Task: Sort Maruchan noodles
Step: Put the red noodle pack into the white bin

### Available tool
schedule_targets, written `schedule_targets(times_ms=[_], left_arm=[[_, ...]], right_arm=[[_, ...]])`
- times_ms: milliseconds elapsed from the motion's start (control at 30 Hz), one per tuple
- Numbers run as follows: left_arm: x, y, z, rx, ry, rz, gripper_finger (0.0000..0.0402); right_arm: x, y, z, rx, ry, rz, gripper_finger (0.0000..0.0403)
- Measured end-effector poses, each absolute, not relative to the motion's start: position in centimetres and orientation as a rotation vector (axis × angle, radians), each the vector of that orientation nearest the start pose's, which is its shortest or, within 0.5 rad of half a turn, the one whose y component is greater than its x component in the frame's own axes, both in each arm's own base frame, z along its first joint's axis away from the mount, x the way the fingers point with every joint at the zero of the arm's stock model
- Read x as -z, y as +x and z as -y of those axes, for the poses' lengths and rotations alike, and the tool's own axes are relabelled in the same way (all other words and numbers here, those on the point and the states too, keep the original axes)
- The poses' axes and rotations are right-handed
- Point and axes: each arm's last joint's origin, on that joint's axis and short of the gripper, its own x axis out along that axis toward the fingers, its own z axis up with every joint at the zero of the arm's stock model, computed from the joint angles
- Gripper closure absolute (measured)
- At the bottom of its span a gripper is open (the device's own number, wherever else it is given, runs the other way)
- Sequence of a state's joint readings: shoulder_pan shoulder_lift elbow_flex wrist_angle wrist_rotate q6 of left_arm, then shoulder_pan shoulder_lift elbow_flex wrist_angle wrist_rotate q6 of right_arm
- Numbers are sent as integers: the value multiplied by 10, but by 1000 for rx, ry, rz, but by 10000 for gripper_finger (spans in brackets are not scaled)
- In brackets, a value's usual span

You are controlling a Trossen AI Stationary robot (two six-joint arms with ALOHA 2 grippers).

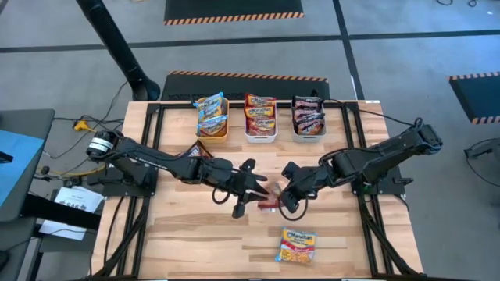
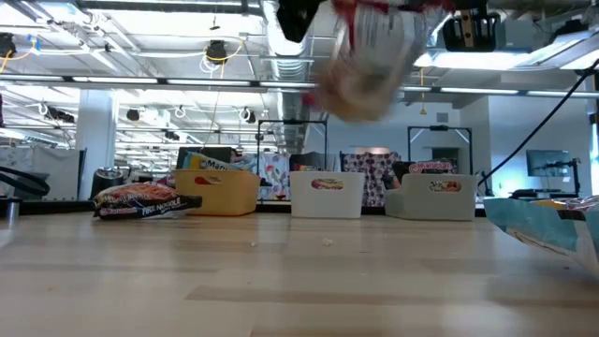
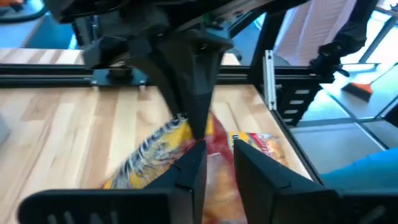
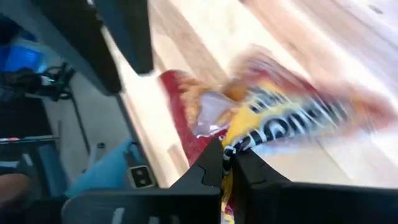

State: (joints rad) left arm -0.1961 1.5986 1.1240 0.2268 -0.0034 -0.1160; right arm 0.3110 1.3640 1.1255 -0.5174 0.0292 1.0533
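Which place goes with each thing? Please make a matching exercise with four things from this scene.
Things:
1. orange bin
2. grey bin
3. yellow-and-blue packet
4. red packet

Places:
A. lying alone on the table near its front edge
B. rightmost of the three bins in the high view
C. between the left gripper and the right gripper, lifted off the table
D. leftmost of the three bins in the high view

Pairs: 1-D, 2-B, 3-A, 4-C
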Motion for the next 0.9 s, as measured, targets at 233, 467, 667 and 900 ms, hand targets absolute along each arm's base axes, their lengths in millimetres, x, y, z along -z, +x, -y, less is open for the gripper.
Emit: schedule_targets(times_ms=[233, 467, 667, 900], left_arm=[[-293, 352, 58, 146, -121, -285, 297], [-319, 326, 56, 145, -152, -292, 300], [-329, 308, 60, 159, -132, -328, 301], [-325, 301, 65, 164, -139, -402, 301]], right_arm=[[-289, 268, -84, 207, 801, -882, 387], [-288, 269, -77, 129, 567, -893, 387], [-288, 268, -81, -32, 206, -885, 387], [-288, 269, -77, -75, -75, -857, 383]])
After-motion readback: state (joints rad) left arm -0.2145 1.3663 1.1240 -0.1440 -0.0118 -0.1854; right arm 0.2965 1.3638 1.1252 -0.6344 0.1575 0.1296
